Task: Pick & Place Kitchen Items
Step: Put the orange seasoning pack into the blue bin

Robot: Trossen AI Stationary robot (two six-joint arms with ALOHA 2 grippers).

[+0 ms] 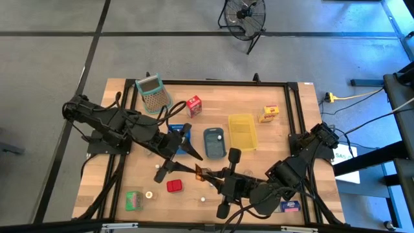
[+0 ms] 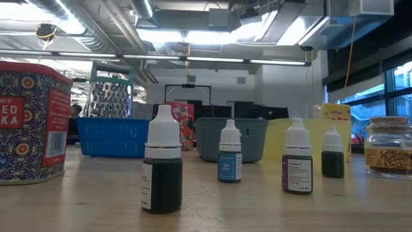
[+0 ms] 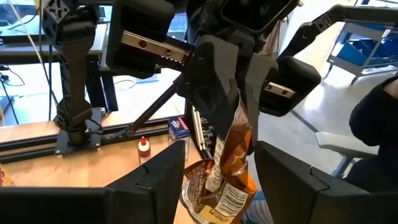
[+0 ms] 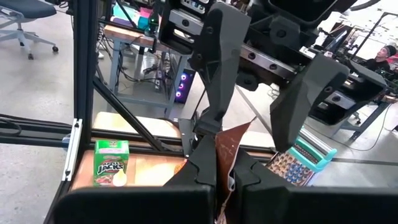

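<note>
A brown packet [image 3: 225, 177] hangs in the air over the table's near middle, with my right gripper [image 4: 225, 155] shut on it. My left gripper [image 3: 221, 152] is open and faces the right one. Its two fingers stand on either side of the packet's lower half. From above, the packet [image 1: 199, 171] shows as an orange-brown scrap between the left gripper [image 1: 196, 162] and the right gripper [image 1: 207, 174]. Neither gripper shows in the low view. A red tin [image 1: 174, 186], a green carton [image 1: 134, 200] and small white pieces [image 1: 149, 194] lie on the table near its front edge. My right gripper pinches the packet's upper end [image 3: 235, 121] between its two fingers [image 3: 214, 87], which come roughly level from the table's right side. The packet hangs below them, crumpled and clear of the table. My left gripper: its fingers [image 3: 163, 177] flank the packet's sides; I cannot tell whether they touch it.
A blue tray [image 1: 174, 134], a grey-blue tray [image 1: 214, 143] and a yellow tray [image 1: 242, 131] lie mid-table. A green-rimmed grater basket [image 1: 152, 92], a red carton [image 1: 193, 105] and a yellow carton [image 1: 269, 113] stand farther back. Small dropper bottles [image 2: 161, 164] and a jar [image 2: 388, 147] stand near the front.
</note>
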